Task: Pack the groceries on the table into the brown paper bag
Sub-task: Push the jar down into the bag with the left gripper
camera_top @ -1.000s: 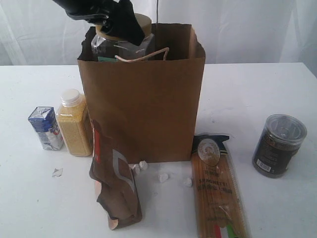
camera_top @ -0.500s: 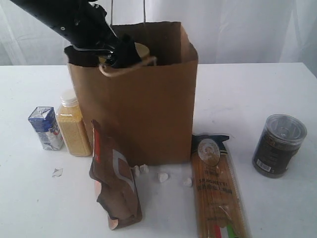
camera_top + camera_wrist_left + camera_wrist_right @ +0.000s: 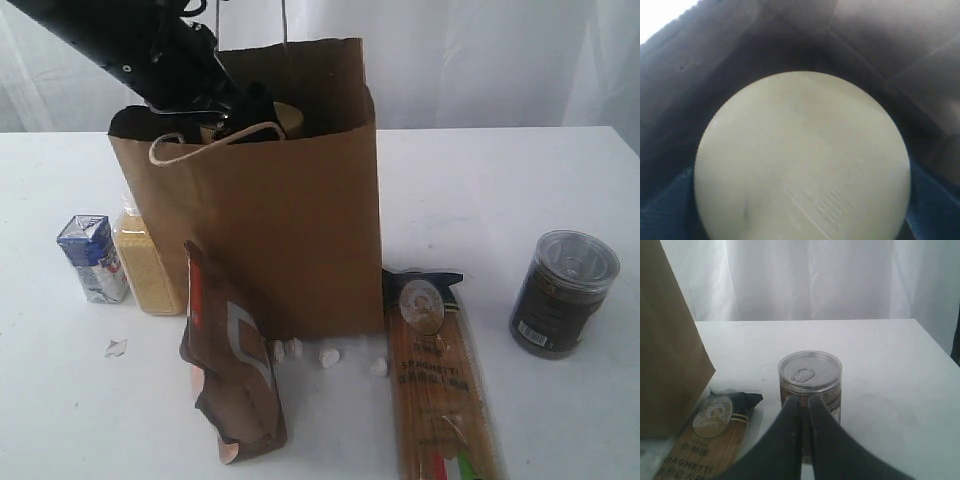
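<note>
On the surface (image 3: 500,180), left of the bag (image 3: 290,240), stand the carton (image 3: 92,257) and, just beside the bag, the bottle (image 3: 145,265); the pouch (image 3: 232,375) stands before the bag's left corner. The left end effector (image 3: 248,110) reaches into the bag's mouth, grasping the jar (image 3: 802,155), whose tan lid sits at rim level. Right of the bag lie the spaghetti (image 3: 435,380), just beside it, and the dark jar (image 3: 562,292), well apart, where the right end effector (image 3: 804,400) is clenched empty.
</note>
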Controlling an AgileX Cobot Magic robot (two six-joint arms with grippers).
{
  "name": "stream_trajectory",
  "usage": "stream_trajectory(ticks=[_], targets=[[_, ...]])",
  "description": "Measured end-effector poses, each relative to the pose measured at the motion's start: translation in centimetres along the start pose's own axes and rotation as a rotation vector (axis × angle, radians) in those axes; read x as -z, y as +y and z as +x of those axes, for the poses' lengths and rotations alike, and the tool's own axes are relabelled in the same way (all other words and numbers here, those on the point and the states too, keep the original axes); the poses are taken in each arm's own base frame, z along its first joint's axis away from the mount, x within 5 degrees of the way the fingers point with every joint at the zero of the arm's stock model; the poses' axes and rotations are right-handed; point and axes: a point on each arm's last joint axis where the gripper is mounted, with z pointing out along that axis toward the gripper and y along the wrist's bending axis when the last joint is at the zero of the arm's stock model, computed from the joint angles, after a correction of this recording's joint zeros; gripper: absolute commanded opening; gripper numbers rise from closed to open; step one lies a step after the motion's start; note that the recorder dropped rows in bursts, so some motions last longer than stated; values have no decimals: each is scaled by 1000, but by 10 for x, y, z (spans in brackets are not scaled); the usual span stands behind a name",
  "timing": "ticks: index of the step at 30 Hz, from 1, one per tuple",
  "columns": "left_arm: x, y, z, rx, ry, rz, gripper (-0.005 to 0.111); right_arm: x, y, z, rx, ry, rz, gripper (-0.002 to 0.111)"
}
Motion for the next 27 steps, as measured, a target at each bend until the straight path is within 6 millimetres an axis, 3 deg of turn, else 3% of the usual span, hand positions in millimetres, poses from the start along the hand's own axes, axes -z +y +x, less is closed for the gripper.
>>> stream_trajectory(ticks=[5, 8, 19, 27], targets=[[31, -15, -7, -69, -76, -39, 0, 0, 0, 0, 0, 0, 0, 5], [40, -20, -8, -81, -85, -37, 0, 0, 0, 0, 0, 0, 0, 5], [27, -42, -13, -129, -89, -10, 0, 0, 0, 0, 0, 0, 0, 5], [2, -34, -10, -88, -39, -11, 0, 0, 0, 0, 0, 0, 0, 5]])
